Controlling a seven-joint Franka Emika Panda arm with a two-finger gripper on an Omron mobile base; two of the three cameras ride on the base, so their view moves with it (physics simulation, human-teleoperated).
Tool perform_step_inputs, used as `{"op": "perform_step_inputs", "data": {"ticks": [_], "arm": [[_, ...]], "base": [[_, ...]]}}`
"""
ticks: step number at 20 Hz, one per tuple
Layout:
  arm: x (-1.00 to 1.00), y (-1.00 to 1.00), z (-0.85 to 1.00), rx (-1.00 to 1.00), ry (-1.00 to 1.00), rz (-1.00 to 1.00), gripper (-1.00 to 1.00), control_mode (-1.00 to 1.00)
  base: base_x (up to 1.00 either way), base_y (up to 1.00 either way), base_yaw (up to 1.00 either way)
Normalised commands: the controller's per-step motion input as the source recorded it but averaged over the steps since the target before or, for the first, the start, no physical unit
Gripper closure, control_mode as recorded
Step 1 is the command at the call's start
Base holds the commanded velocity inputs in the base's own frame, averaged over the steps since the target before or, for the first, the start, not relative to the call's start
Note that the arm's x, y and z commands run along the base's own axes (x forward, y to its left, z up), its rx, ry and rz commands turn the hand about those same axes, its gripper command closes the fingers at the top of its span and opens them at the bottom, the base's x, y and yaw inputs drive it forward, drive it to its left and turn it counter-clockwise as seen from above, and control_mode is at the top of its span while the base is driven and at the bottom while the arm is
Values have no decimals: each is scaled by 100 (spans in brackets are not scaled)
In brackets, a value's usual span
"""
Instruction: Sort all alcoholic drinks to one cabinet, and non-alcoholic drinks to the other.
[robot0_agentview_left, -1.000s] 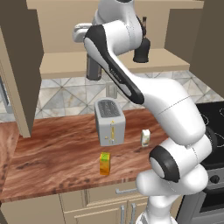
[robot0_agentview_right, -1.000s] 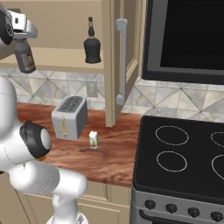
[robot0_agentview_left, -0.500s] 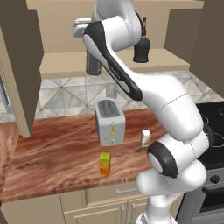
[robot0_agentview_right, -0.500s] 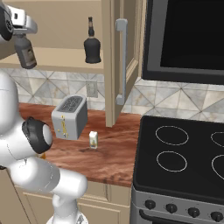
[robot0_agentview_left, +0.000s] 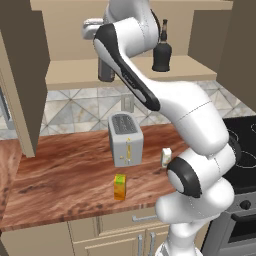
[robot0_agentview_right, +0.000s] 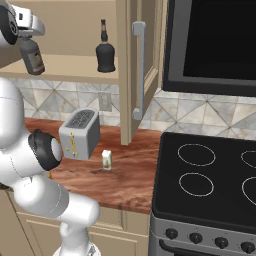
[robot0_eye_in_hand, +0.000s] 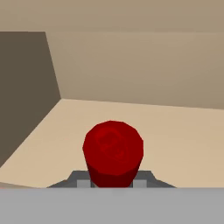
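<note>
The grey bottle (robot0_agentview_right: 31, 56) is pinched at the neck by the claw (robot0_agentview_right: 26, 31), held tilted just above the shelf (robot0_agentview_left: 75, 75) of the wide cabinet (robot0_agentview_left: 70, 30), left part. Its red cap (robot0_eye_in_hand: 113, 151) is seen up close in hand view, w/ the shelf below. The black bottle (robot0_agentview_left: 161, 52) is stood upright on the same shelf, further right. On the table (robot0_agentview_left: 70, 170): orange carton (robot0_agentview_left: 119, 187) in front of the toaster (robot0_agentview_left: 125, 139), white carton (robot0_agentview_right: 106, 159) beside it.
</note>
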Motion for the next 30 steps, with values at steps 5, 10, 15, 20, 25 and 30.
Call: {"op": "perform_step_inputs", "data": {"ticks": [5,10,15,20,25,30], "arm": [[21,0,0,0,-2,-2,100,-100],[21,0,0,0,-4,-2,100,-100],[22,0,0,0,-4,-2,100,-100],[18,0,0,0,-3,-2,100,-100],[17,0,0,0,-1,-2,100,-100],[16,0,-3,0,0,-1,100,-100]], "base": [[0,0,0],[0,0,0],[0,0,0],[0,0,0],[0,0,0],[0,0,0]]}}
